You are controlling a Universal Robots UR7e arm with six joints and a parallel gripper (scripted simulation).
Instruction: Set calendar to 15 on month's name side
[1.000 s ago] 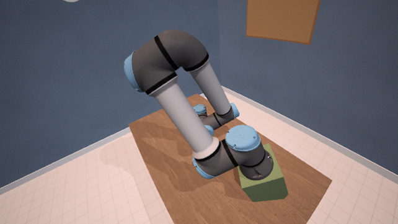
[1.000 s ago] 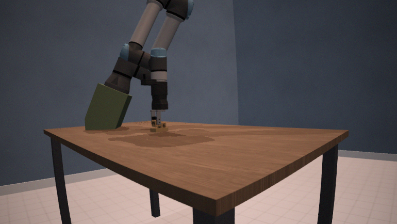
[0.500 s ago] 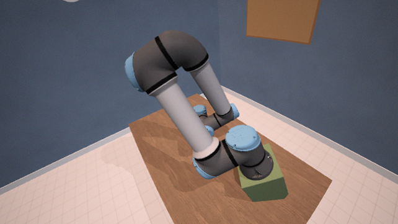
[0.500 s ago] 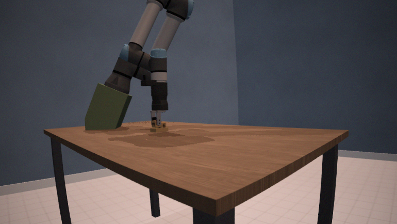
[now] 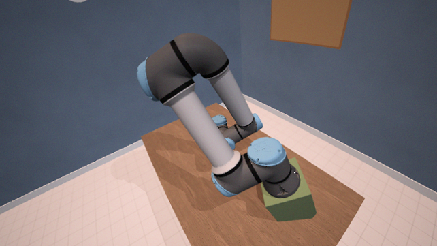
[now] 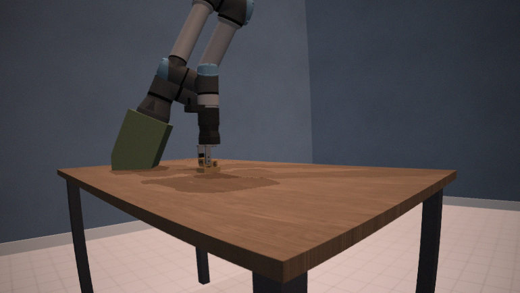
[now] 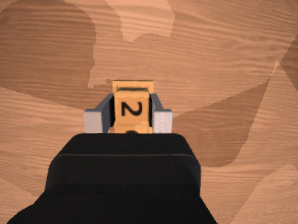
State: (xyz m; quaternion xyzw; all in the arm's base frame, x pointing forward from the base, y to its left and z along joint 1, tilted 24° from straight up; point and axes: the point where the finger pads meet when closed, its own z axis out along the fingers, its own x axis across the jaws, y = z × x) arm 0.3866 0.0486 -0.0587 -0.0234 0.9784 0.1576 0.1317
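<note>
- The gripper (image 7: 133, 115) points straight down over the worktop (image 6: 291, 203), with its two grey fingers standing partly open.
- An orange cube (image 7: 132, 106) sits between the fingers; the face toward the wrist camera shows a black "2".
- The fingers flank the cube on both sides at about its width. Whether the pads press on it or merely stand beside it cannot be told from the wrist view.
- In the exterior view the gripper (image 6: 206, 158) reaches down to a small tan calendar tray (image 6: 208, 169), which rests on the worktop just beside the green pedestal (image 6: 140, 143) that carries the arm.
- Hidden or unclear: the gripper body fills the lower half of the wrist view and covers the near side of the cube and most of the tray.
- A second cube and the month's name cannot be made out in any view.
- In the top view the arm's links cover the gripper, the cube and the tray.
- In the exterior view the tray is too small to read.
</note>
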